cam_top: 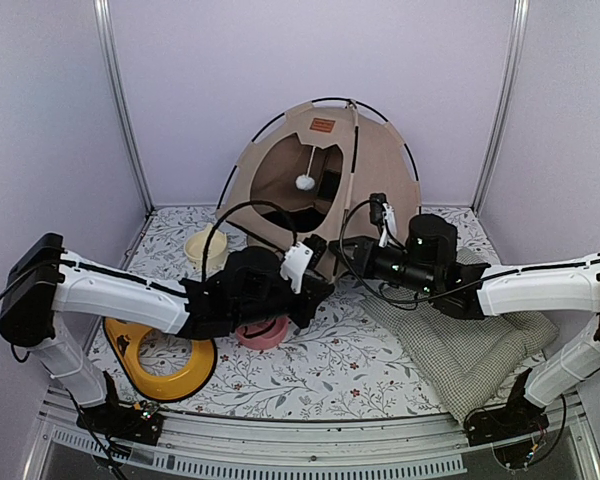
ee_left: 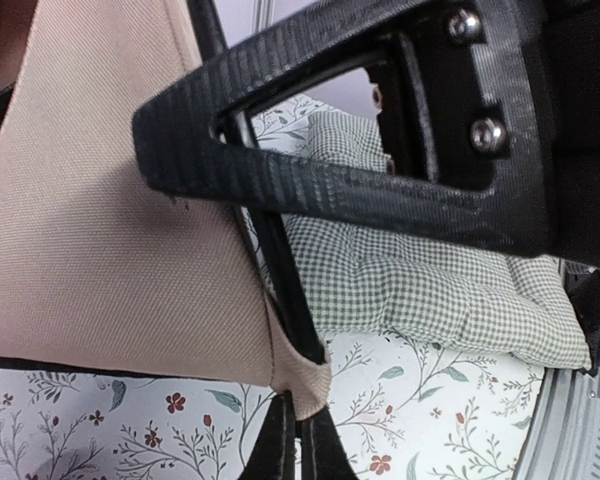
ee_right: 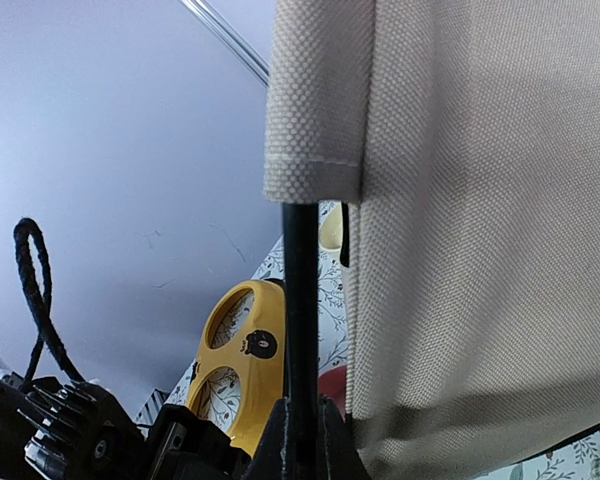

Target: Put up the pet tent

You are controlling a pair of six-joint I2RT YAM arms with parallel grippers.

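The pet tent (cam_top: 375, 175) stands as a beige dome at the back middle, with black poles (cam_top: 380, 116) arching over it, an orange-brown label (cam_top: 323, 125) and a white pompom (cam_top: 305, 182) in its opening. My left gripper (cam_top: 320, 283) is at the tent's front corner. In the left wrist view it (ee_left: 300, 425) is shut on the beige corner pocket (ee_left: 302, 380) where a black pole ends. My right gripper (cam_top: 338, 250) is just above that corner. In the right wrist view it (ee_right: 300, 425) is shut on a black pole (ee_right: 300, 300) below its fabric sleeve (ee_right: 315, 100).
A green-checked cushion (cam_top: 470, 340) lies at the right, next to the tent corner (ee_left: 430, 290). A yellow bowl stand (cam_top: 165, 365) lies at the front left (ee_right: 242, 350). A pink bowl (cam_top: 262, 335) sits under my left arm. A cream bowl (cam_top: 205, 247) sits left of the tent.
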